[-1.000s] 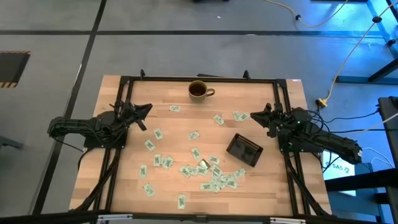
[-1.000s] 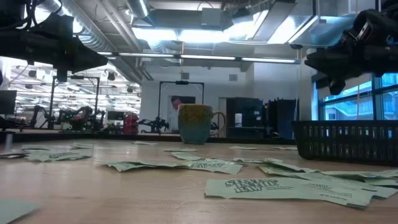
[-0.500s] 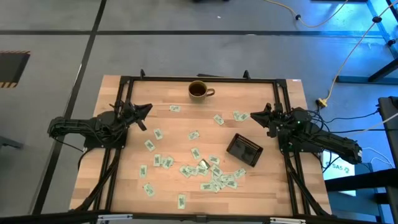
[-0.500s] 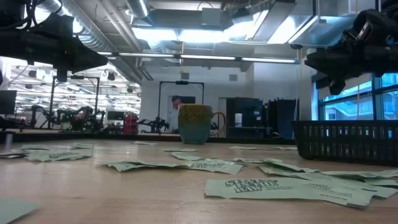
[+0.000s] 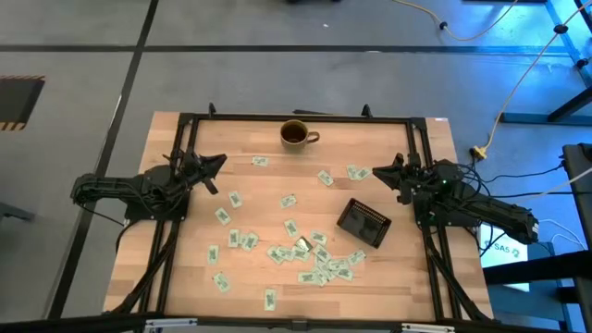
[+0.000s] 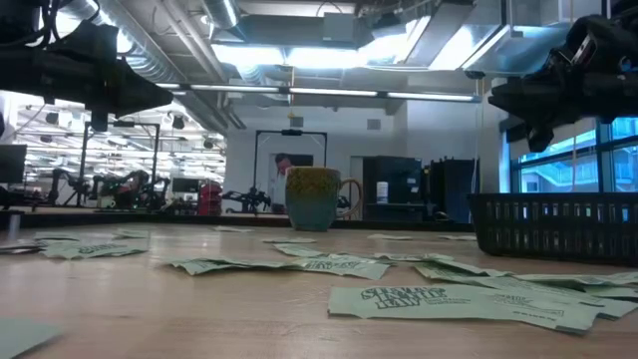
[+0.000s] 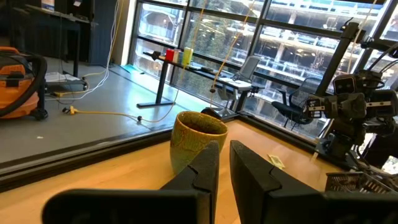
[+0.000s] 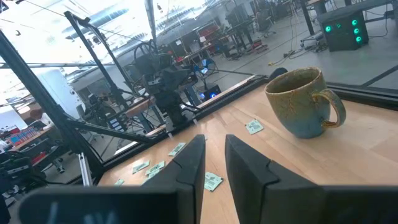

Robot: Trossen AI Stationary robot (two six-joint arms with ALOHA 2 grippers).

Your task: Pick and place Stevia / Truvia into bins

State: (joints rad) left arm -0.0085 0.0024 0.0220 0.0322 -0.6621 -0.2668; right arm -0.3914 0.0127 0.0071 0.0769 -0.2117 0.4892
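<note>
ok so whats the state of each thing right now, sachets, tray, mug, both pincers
Stevia sachets: lying flat, scattered across the table, none held.
Black tray: on the table right of centre, skewed to the table edges, no sachets visible inside.
Mug: upright at the far edge, no liquid visible inside.
Left pincer: raised over the left side, fingers slightly apart, empty.
Right pincer: raised over the right side, fingers slightly apart, empty.
</note>
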